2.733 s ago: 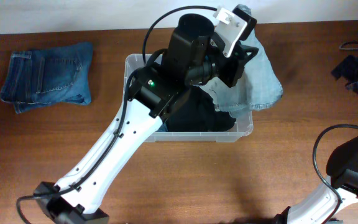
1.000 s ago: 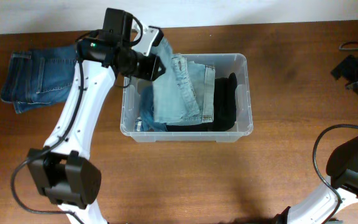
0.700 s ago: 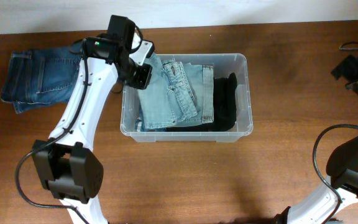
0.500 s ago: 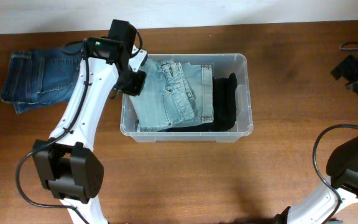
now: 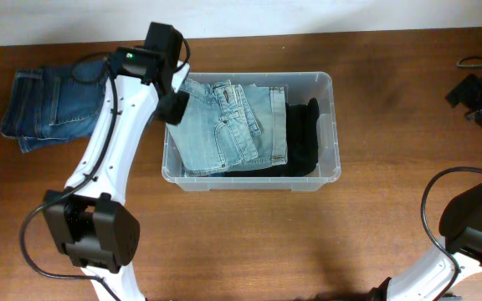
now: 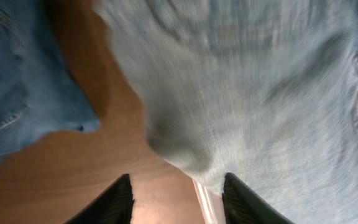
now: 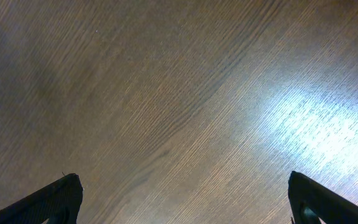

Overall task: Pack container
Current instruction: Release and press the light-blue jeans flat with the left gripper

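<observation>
The container point(image 5: 334, 125), a clear plastic bin, stands mid-table. Light blue jeans point(image 5: 228, 125) lie folded in its left part, and a black garment point(image 5: 304, 138) fills the right part. My left gripper point(image 5: 174, 104) hovers at the bin's left wall. In the left wrist view this gripper point(image 6: 178, 200) is open. Between its fingers point(image 6: 114, 202) show only table wood and the bin's rim point(image 6: 204, 200); the light jeans point(image 6: 260, 93) spread just ahead. My right gripper point(image 7: 185, 199) stands wide open over bare wood.
Folded dark blue jeans point(image 5: 61, 104) lie on the table left of the bin, also seen as dark blue jeans point(image 6: 23, 93) from the left wrist. The right gripper's dark fingers show at the right edge. The right arm point(image 5: 475, 221) rises at the bottom right.
The left gripper lowered the light jeans into the bin, drew back to the left wall and let go; the jeans now lie flatter. The right arm has not moved.
</observation>
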Robot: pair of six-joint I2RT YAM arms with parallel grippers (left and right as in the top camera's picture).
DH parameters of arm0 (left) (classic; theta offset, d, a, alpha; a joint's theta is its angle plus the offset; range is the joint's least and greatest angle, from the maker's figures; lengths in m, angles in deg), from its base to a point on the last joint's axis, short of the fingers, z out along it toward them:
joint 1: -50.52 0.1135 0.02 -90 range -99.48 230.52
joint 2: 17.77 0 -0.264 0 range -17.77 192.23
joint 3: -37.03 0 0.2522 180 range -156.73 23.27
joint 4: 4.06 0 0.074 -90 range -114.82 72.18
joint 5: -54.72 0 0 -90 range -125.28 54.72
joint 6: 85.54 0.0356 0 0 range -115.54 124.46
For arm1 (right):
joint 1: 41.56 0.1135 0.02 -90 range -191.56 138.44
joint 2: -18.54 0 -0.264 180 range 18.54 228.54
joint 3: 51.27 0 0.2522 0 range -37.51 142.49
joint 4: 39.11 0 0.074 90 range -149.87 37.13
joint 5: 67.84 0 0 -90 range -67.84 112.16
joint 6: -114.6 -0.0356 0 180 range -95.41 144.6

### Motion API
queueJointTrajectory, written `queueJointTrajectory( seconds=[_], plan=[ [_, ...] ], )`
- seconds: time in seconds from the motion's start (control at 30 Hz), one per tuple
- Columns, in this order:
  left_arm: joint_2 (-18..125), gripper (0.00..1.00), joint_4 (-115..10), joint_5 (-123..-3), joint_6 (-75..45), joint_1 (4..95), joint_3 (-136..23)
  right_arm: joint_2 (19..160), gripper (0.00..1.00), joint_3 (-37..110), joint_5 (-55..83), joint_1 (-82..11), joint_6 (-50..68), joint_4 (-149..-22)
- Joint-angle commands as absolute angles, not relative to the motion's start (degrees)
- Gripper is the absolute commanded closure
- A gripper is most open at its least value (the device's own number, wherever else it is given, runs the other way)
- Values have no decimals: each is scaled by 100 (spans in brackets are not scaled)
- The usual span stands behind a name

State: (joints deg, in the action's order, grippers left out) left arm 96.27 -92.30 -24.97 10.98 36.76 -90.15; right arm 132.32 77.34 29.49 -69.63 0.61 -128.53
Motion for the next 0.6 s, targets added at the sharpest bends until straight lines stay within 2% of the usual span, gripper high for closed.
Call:
queueJointTrajectory(
  seconds=[0.0, 0.07, 0.37, 0.57],
  plan=[
    [9675, 60, -9147, -2388, 989, 3619, -9474, 13304, 2, 7714, 3037, -6970, 30, -12855],
    [9675, 64, -9055, -2390, 989, 3598, -9496, 13304, 2, 7714, 3037, -6970, 30, -12855],
    [9715, 64, -9022, -2517, 764, 3600, -9496, 13304, 2, 7714, 3037, -6970, 30, -12853],
    [9973, 91, -8848, -3192, 701, 3600, -9496, 13304, 2, 7714, 3037, -6970, 30, -12855]
  ],
)
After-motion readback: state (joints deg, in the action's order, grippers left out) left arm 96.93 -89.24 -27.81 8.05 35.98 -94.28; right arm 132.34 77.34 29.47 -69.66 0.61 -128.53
